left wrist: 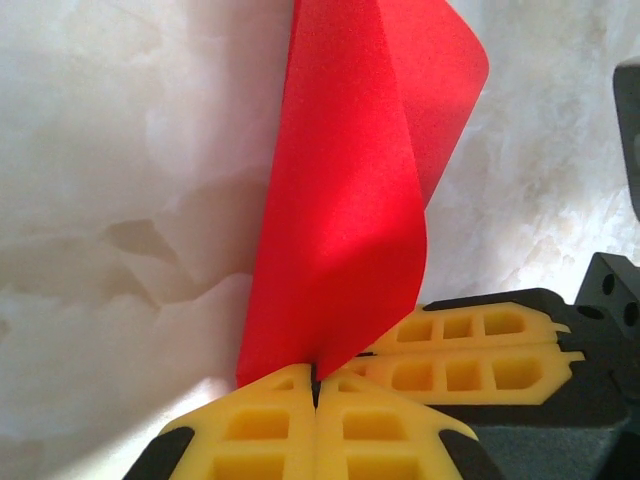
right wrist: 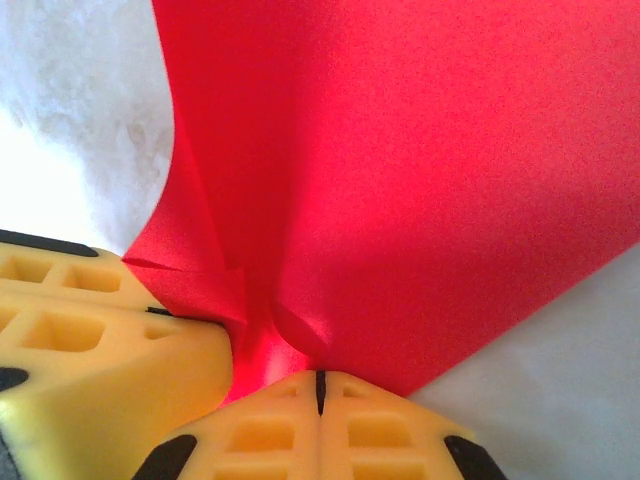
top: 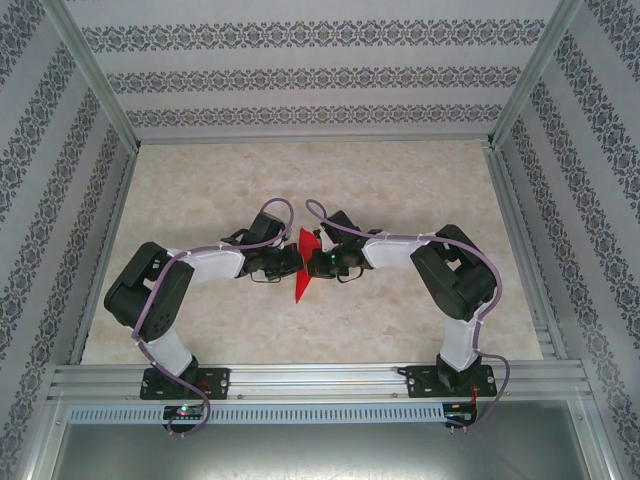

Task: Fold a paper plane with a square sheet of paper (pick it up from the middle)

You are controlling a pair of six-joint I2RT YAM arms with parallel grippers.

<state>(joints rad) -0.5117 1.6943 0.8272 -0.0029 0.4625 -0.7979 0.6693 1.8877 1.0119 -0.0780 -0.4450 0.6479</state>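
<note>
Yellow-padded and closest to the lens, the left end effector (left wrist: pixel 315 385) is clamped shut on the square sheet of paper (left wrist: pixel 350 180), which rises from the pinch as a curled red fold. Just beside it, the right end effector (right wrist: pixel 320 385) is likewise clamped on the same sheet, where the paper is crumpled into small creases. Seen from above, the two meet at the middle of the desk (top: pixel 400 180), one reaching in from the left, the other from the right, with the paper standing edge-up between them and running near to far.
</note>
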